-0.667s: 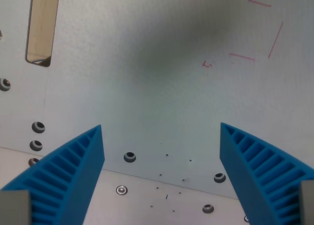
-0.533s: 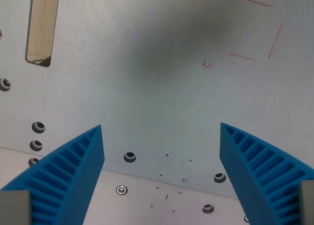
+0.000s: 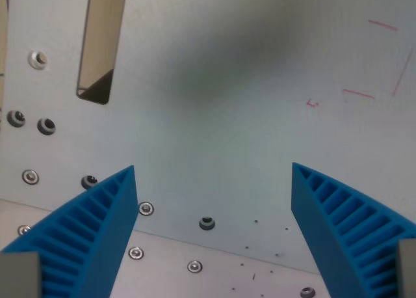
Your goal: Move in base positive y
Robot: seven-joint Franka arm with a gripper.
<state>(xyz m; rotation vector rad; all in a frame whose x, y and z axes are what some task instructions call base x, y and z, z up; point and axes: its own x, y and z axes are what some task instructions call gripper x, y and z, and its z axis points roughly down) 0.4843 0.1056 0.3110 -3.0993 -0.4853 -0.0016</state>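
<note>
Gripper was spread wide, empty, its blue ribbed fingers at lower left and lower right of the frame. Below: pale metal plate, slot upper left, red marks upper right, screws along the lower edge. Against the frames half a second earlier, the whole scene had slid rightward, so the camera had moved. Translation appeared underway; remaining distance could not be judged.

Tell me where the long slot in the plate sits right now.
The slot is at the wrist view's upper left, above the screw holes.
</note>
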